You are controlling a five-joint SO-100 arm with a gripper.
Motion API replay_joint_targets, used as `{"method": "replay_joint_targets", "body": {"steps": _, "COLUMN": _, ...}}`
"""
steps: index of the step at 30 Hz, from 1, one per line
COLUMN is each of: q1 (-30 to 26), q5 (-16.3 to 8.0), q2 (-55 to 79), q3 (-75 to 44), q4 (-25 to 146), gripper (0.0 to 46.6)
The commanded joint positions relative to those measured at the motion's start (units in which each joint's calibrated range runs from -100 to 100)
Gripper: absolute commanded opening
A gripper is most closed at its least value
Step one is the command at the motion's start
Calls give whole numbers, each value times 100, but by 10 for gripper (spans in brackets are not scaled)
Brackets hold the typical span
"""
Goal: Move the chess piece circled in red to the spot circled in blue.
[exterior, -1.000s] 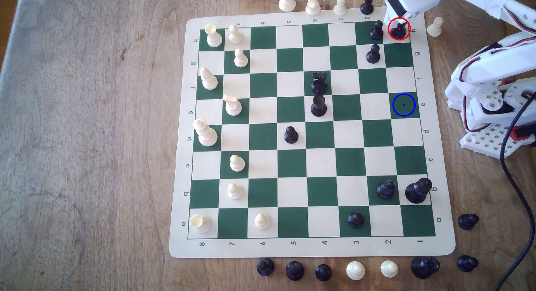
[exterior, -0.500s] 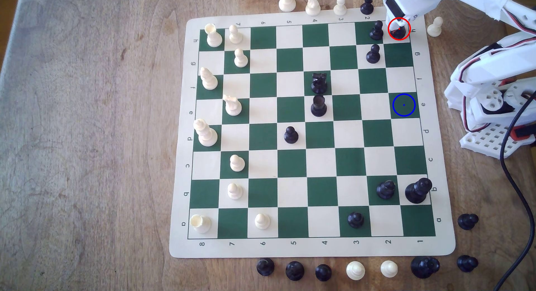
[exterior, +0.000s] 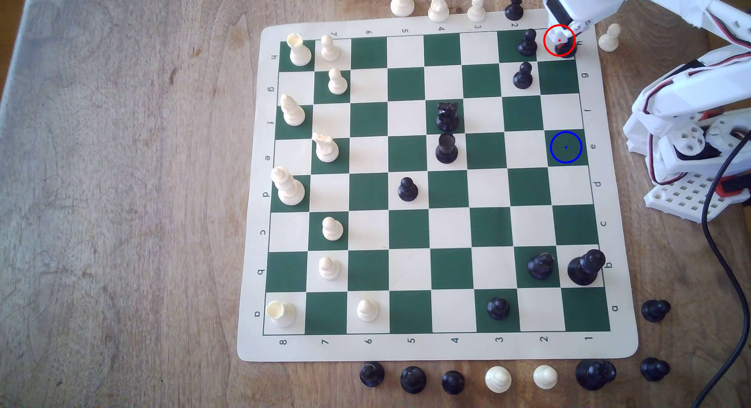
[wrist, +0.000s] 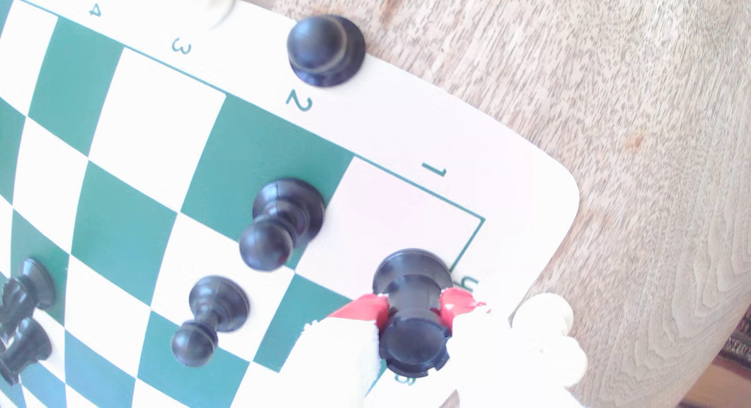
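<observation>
The black chess piece (exterior: 564,49) with a flat top (wrist: 414,345) is at the board's far corner in the exterior view's upper right, at the edge of the red ring. My gripper (exterior: 562,39) is shut on its narrow waist, and the red-padded fingers (wrist: 363,310) press it from both sides. Its round base (wrist: 410,266) shows over the corner of the cream square. The spot (exterior: 565,147) is a dark green square with a blue ring, three squares nearer along the same edge file, with nothing on it.
Two black pawns (exterior: 527,43) (exterior: 522,75) stand just to the exterior view's left of the gripper. A white pawn (exterior: 608,37) and a black pawn (exterior: 514,6) stand off the board nearby. The arm's base (exterior: 691,156) and a black cable (exterior: 719,245) are right of the board.
The gripper has shifted slightly to the exterior view's right, and the black piece between its fingers has moved with it toward the ring's lower right edge.
</observation>
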Motion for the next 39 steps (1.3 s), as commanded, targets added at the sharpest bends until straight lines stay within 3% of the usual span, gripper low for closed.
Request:
{"method": "replay_joint_targets", "body": {"steps": 1, "q1": -37, "q5": 34, "q2": -463, "q3": -622, "q4": 397, "gripper": 3}}
{"method": "replay_joint_targets", "body": {"steps": 15, "q1": -115, "q5": 186, "q2": -1431, "q3": -1520, "q4": 2035, "gripper": 3}}
{"method": "replay_joint_targets", "body": {"steps": 20, "q1": -436, "q5": 220, "q2": -1821, "q3": -1810, "q4": 2911, "gripper": 3}}
{"method": "replay_joint_targets", "body": {"steps": 28, "q1": -2039, "q5": 20, "q2": -2746, "q3": -1801, "q4": 3648, "gripper": 3}}
{"method": "replay_joint_targets", "body": {"steps": 29, "q1": -2438, "q5": -68, "q2": -2933, "q3": -1646, "q4": 3665, "gripper": 3}}
{"method": "replay_joint_targets", "body": {"steps": 32, "q1": -2962, "q5": -195, "q2": -3171, "q3": -1384, "q4": 3656, "gripper": 3}}
{"method": "replay_joint_targets", "body": {"steps": 39, "q1": -4034, "q5": -215, "q2": -4011, "q3": 67, "q4": 3222, "gripper": 6}}
